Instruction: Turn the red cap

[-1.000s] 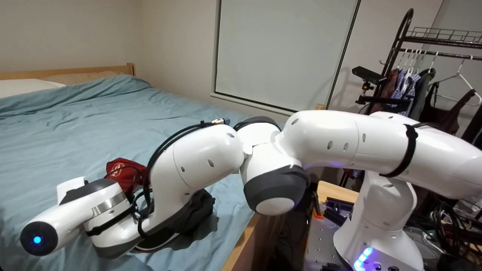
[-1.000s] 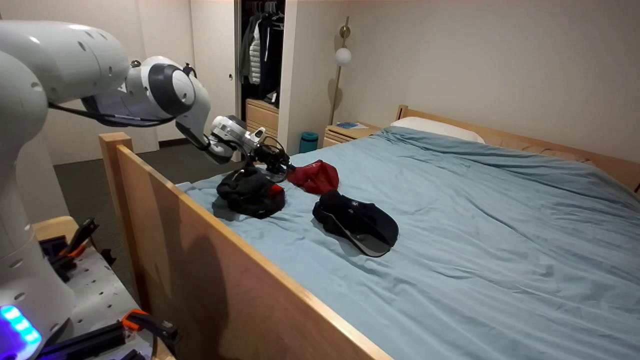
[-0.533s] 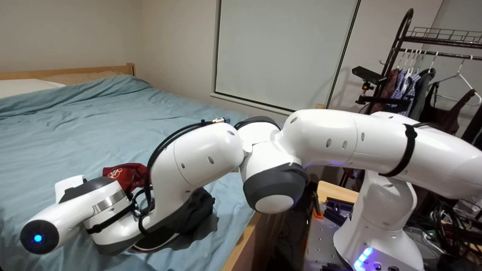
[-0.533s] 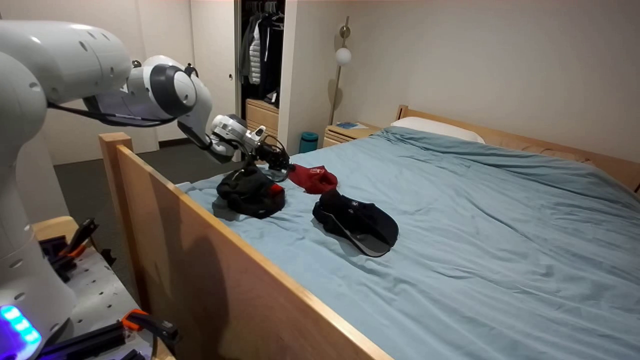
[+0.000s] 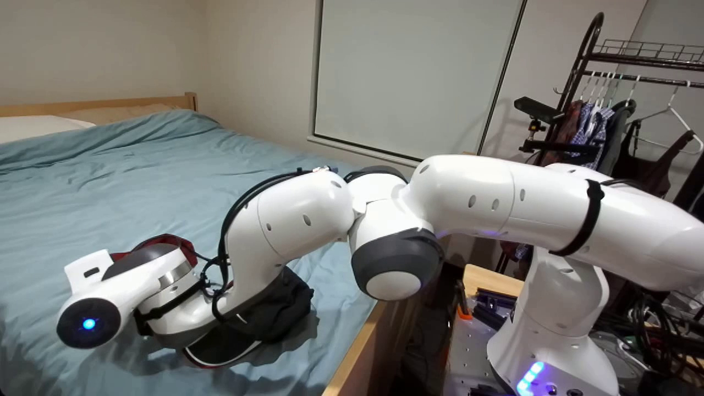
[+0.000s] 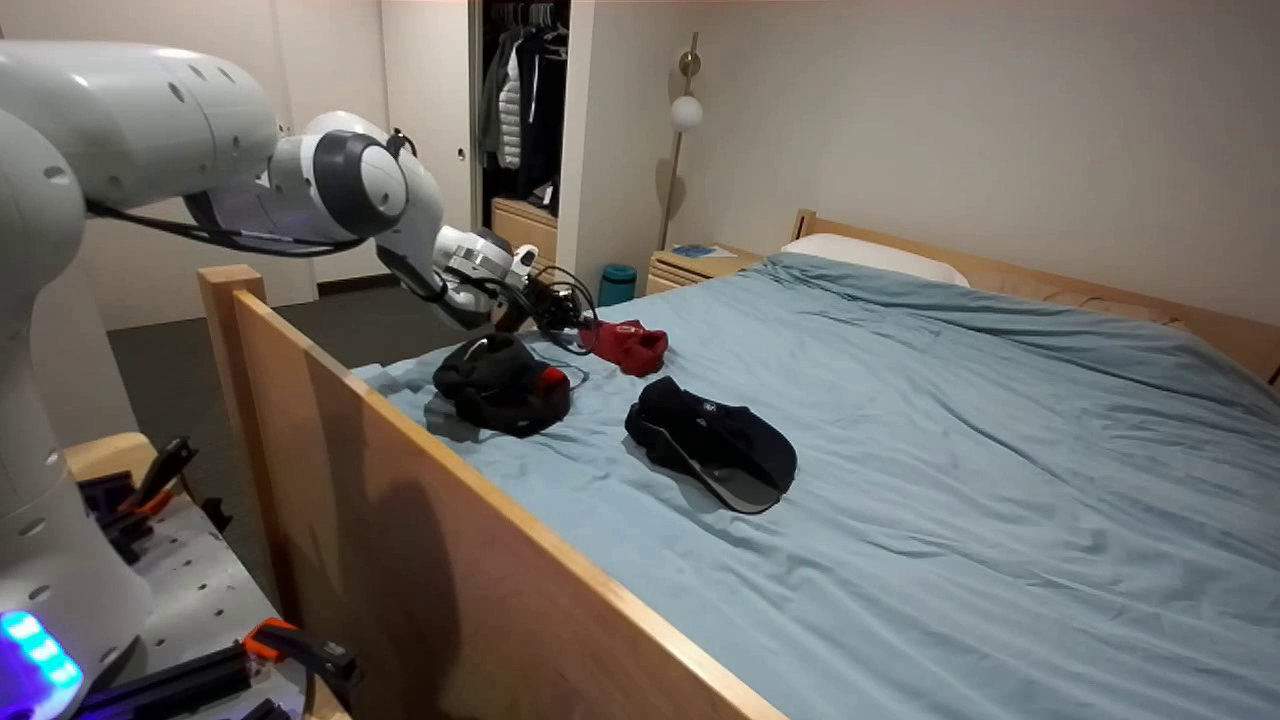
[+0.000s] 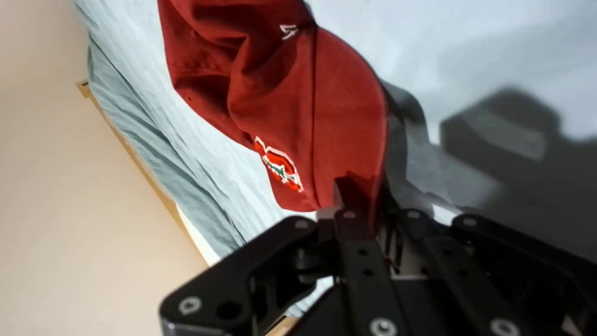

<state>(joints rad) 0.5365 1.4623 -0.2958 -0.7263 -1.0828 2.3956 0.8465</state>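
The red cap (image 7: 280, 93) fills the upper middle of the wrist view, its crown creased and a pale-edged emblem (image 7: 281, 165) on its front. Its curved brim (image 7: 352, 112) runs down between the fingertips of my gripper (image 7: 373, 198), which is shut on it. In an exterior view the red cap (image 6: 632, 347) hangs or rests just in front of the hand; whether it touches the bed I cannot tell. From the opposite side only a dark red strip of the red cap (image 5: 168, 240) shows behind the wrist, and the fingers are hidden there.
A dark cap with a red patch (image 6: 500, 385) lies below the hand, its white-edged brim (image 5: 220, 346) under the arm. Closer to that exterior camera sits a black cap with a grey brim (image 6: 715, 440). The wooden footboard (image 6: 480, 540) stands between robot base and blue bed (image 6: 950, 480).
The hand has shifted and risen slightly, with the red cap moving along. The cap has changed its lie: its front emblem, visible beyond the wrist before, is now hidden there.
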